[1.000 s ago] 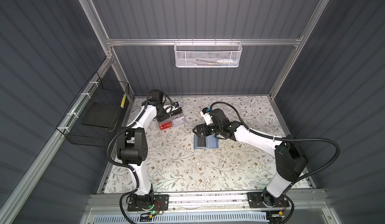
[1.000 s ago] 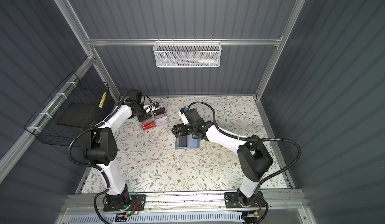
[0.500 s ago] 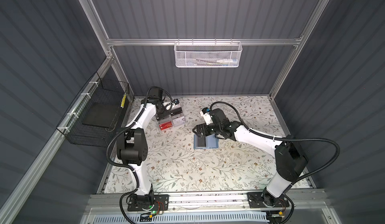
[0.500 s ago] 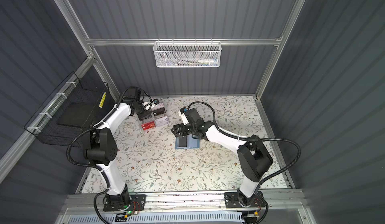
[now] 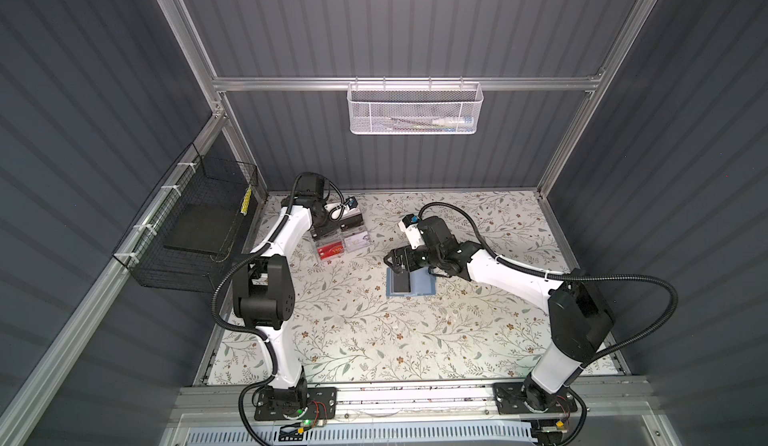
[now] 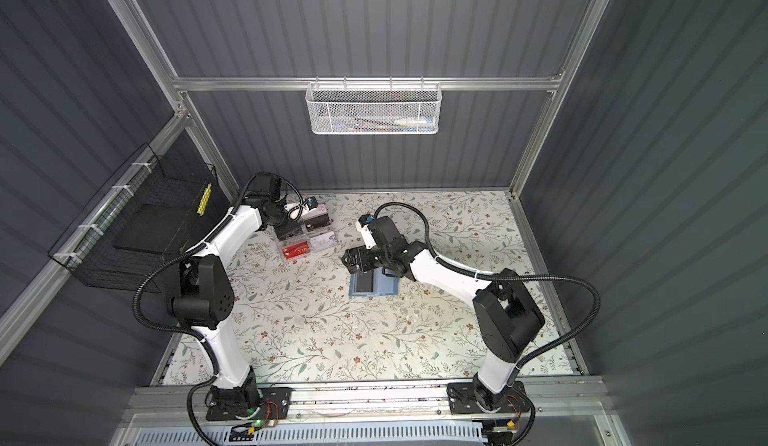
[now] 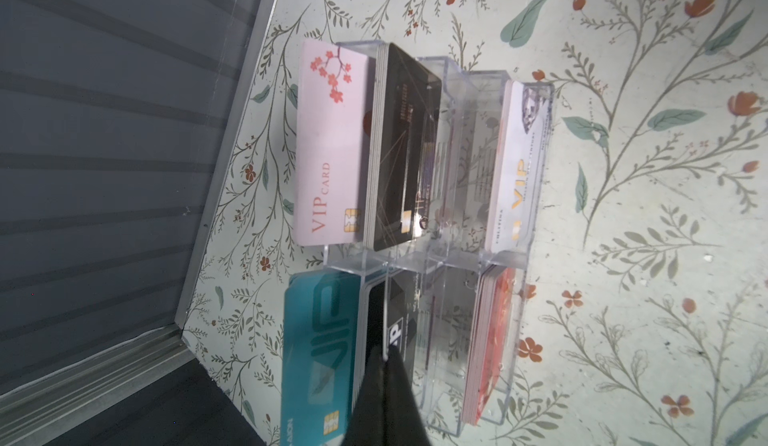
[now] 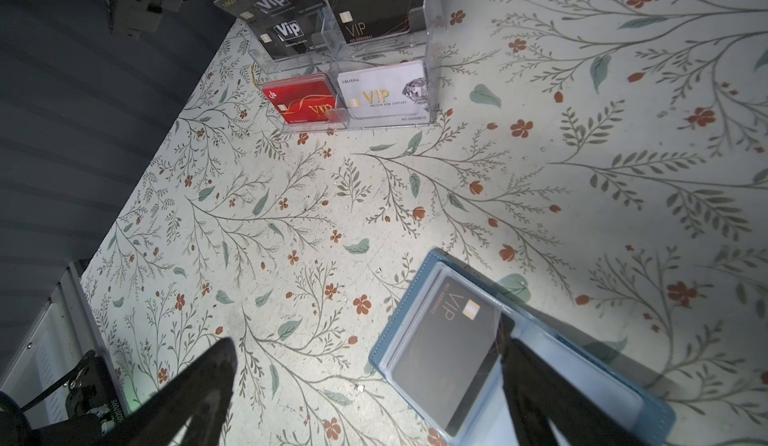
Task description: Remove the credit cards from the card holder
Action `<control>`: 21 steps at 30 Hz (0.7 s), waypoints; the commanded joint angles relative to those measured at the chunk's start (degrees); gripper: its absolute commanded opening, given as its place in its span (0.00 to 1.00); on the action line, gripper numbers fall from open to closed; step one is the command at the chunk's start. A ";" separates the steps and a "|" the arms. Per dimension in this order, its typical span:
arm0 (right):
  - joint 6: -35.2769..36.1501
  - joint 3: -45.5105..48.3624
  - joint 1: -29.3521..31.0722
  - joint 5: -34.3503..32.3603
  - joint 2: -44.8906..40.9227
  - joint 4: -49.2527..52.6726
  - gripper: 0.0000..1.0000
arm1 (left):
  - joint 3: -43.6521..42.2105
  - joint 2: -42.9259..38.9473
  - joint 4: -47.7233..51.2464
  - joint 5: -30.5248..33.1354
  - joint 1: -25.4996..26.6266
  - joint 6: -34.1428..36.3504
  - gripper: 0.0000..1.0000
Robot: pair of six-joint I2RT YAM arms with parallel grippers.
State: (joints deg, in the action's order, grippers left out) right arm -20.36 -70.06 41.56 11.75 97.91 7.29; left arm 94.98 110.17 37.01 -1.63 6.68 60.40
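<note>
Left gripper (image 7: 384, 365): jaws closed on edge of black Vip card (image 8: 266, 4), at clear acrylic rack (image 7: 457, 165) near back-left table corner.
Right gripper (image 8: 368, 352): jaws spread wide, empty, one finger (image 8: 540, 386) above card holder (image 5: 422, 284).
Holder lies open, flat, mid-table (image 5: 374, 340).
Sleeved black card (image 8: 449, 352) sits in its clear pocket.

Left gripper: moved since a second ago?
Yes. The left gripper, shut on a black card, has risen slightly, over the clear card rack.
</note>
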 commanded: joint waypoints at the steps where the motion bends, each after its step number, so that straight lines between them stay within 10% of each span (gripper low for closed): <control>1: 0.15 0.67 0.45 0.55 0.33 -0.24 0.99 | -1.29 -1.23 1.10 -1.61 -0.94 3.60 0.00; 21: 0.26 0.70 0.71 0.34 0.17 -0.21 0.99 | -4.50 -1.40 -2.32 -3.11 -2.19 4.37 0.00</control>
State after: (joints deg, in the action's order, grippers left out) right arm -20.36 -70.06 41.95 12.01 97.91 7.29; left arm 91.22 109.65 34.54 -3.51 4.82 61.36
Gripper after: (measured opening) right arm 0.989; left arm 0.047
